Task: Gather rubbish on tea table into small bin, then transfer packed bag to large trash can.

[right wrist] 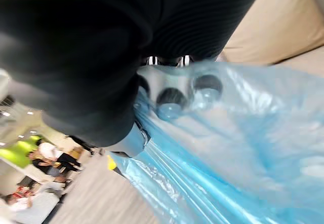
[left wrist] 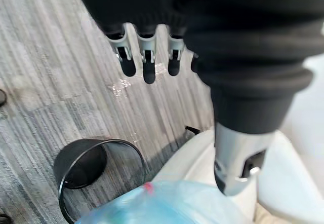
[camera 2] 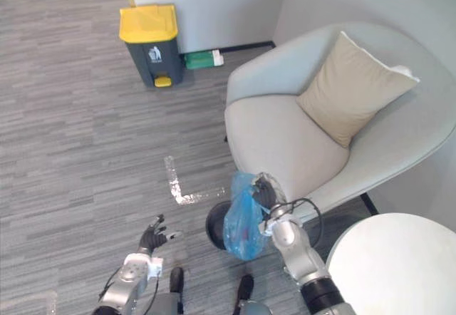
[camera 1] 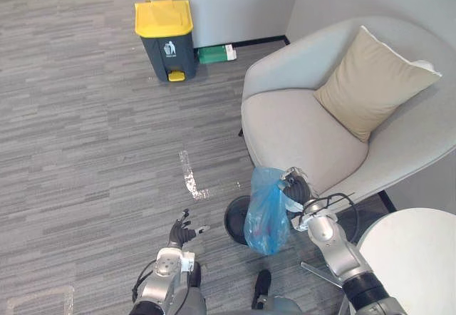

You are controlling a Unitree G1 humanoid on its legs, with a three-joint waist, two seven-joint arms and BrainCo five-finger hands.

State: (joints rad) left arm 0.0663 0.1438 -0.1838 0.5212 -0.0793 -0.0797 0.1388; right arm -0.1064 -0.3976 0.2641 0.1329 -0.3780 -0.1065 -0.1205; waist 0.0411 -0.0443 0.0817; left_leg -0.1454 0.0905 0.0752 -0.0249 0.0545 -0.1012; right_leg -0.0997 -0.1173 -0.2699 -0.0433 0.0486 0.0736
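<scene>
Grey carpet floor, armchair at right. Blue bag hanging from right hand, fingers clenched round its neck, just over small black bin. Left hand low, fingers relaxed, empty. Next: carry bag steady, clear of armchair, to yellow-lidded trash can by wall, well apart; lid shut, probably needs pedal.

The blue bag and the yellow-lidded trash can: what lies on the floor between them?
In the left eye view, grey floor with an L-shaped tape mark lies between the blue bag, gripped by the right hand, and the trash can.
</scene>
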